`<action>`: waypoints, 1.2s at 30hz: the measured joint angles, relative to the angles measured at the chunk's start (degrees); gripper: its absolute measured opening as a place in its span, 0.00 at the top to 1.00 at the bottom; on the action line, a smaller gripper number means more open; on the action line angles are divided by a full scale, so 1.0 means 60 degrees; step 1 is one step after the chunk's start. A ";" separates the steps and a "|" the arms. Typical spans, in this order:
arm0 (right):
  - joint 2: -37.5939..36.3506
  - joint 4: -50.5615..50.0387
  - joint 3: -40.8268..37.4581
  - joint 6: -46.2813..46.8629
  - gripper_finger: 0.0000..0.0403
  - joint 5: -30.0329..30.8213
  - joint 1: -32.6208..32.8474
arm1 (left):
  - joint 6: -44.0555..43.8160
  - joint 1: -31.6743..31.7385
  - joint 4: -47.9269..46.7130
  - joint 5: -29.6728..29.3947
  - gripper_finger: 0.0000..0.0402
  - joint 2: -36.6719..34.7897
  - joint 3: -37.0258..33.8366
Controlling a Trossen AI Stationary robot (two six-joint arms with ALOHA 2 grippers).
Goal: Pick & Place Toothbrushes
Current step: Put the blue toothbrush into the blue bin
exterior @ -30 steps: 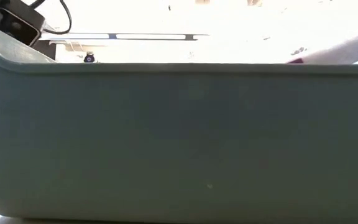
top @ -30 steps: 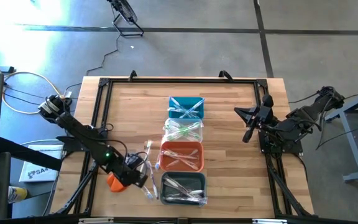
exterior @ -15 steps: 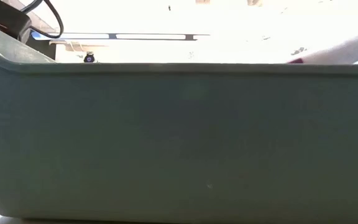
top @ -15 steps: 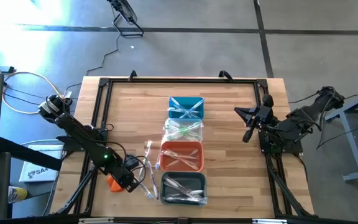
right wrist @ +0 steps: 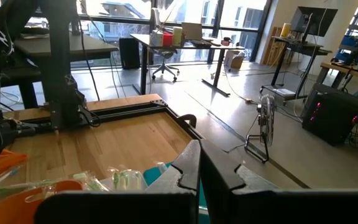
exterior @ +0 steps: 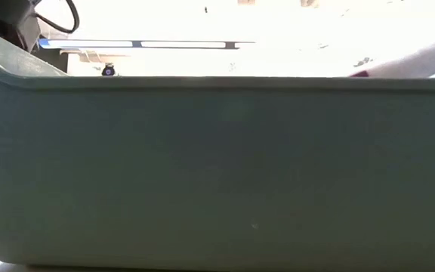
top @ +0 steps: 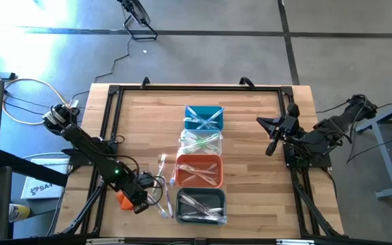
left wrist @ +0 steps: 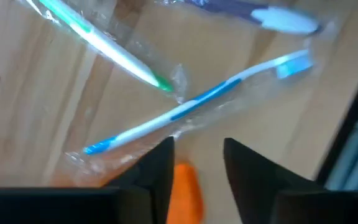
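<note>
Four bins (top: 200, 165) stand in a row on the desk (top: 141, 122), and three wrapped toothbrushes (left wrist: 197, 102) lie loose beside them. The left hand (left wrist: 197, 155) hovers over these with fingers parted, gripping nothing. The right hand (right wrist: 199, 163) waits closed and empty.

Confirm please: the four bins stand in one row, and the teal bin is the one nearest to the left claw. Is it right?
Not quite. The four bins do stand in one row, but the grey bin is nearest to the left claw; the teal bin is at the far end. The high view shows this.

Two dark jointed arms, black cabling, green light on left arm (top: 116, 170)
</note>
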 joint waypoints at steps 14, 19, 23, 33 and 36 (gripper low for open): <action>0.0000 0.0000 0.0000 0.0083 1.00 0.0000 0.0003 | 0.2086 0.0006 -0.0050 -0.0099 0.56 0.1639 0.0015; 0.0004 0.0028 0.0000 0.0084 1.00 0.0033 0.0003 | 0.2137 -0.0003 -0.0126 -0.0196 0.56 0.1647 0.0007; 0.0004 0.0066 0.0000 0.0084 1.00 0.0033 0.0002 | 0.2383 -0.0001 -0.0136 -0.0212 0.56 0.1647 0.0004; 0.0004 0.0069 0.0000 0.0084 0.99 0.0033 0.0004 | 0.2537 0.0001 -0.0185 -0.0177 0.78 0.1654 -0.0007; 0.0001 0.0069 0.0000 0.0084 1.00 0.0033 0.0001 | 0.2928 0.0001 -0.0128 -0.0016 0.86 0.1658 -0.0007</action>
